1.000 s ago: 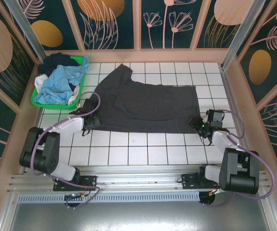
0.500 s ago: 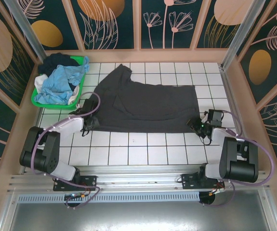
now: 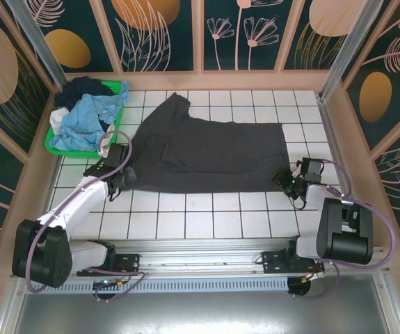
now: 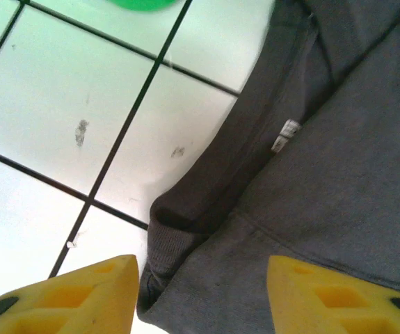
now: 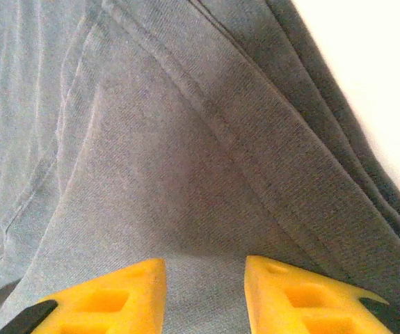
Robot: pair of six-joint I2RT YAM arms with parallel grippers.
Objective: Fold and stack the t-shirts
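Left gripper (image 4: pixel 203 282), spread, straddles the grey shirt's (image 3: pixel 213 156) near corner; the shirt runs toward 3 o'clock, ending at the part-open right gripper (image 5: pixel 205 292).

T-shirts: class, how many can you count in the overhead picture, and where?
4. A charcoal-grey t-shirt lies spread on the table; light blue, dark navy and white ones are heaped in the green basket. More may be hidden beneath.
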